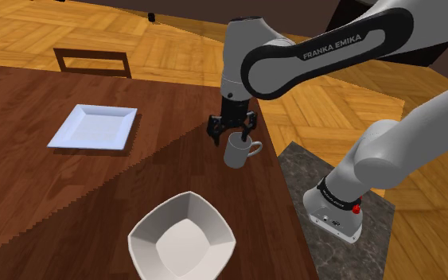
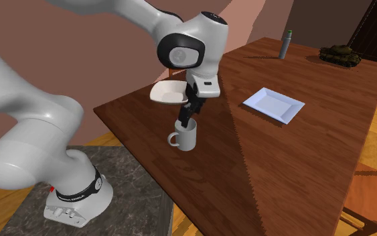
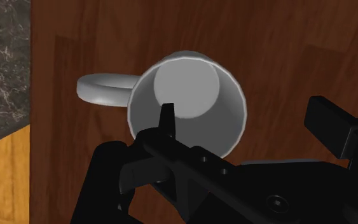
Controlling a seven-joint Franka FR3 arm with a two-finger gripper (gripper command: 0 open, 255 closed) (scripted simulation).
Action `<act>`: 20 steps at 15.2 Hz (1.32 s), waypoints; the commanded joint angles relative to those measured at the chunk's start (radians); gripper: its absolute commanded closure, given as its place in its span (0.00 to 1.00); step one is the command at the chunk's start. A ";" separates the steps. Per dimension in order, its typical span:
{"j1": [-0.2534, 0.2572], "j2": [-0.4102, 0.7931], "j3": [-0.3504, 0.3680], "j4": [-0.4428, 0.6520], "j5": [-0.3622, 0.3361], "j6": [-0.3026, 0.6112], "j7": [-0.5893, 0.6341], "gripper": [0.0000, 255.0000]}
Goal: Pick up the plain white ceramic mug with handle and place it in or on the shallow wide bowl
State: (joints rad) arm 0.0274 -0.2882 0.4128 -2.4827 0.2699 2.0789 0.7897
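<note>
A plain white mug (image 1: 236,153) stands upright on the dark wooden table (image 1: 55,199), close to the edge beside the stand. Its handle (image 3: 101,89) points toward the stand. My black gripper (image 1: 231,131) hangs just above it, open. In the wrist view one fingertip (image 3: 166,118) sits over the mug's (image 3: 187,105) mouth and the other fingertip (image 3: 327,118) is outside the wall, on the side away from the handle. Nothing is clasped. The wide white bowl (image 1: 182,239) rests on the table nearer the shoulder camera; in the second exterior view the bowl (image 2: 169,92) lies behind the gripper (image 2: 189,114) and the mug (image 2: 185,137).
A square white plate (image 1: 95,127) lies further along the table. A grey bottle (image 2: 286,45) and a toy tank (image 2: 341,55) stand at the far end. Wooden chairs (image 1: 92,62) sit at the table's edges. The marble-topped stand (image 1: 309,179) adjoins the table.
</note>
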 commanded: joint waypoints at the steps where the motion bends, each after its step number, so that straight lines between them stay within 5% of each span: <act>1: 0.001 0.014 0.006 -0.015 0.002 0.030 0.003 0.00; 12: 0.004 0.039 0.016 -0.045 0.005 0.084 0.005 0.00; 13: 0.004 0.039 0.016 -0.045 0.005 0.084 0.005 1.00; 20: 0.004 0.039 0.016 -0.045 0.005 0.084 0.005 1.00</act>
State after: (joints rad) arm 0.0315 -0.2492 0.4284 -2.5272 0.2747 2.1633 0.7943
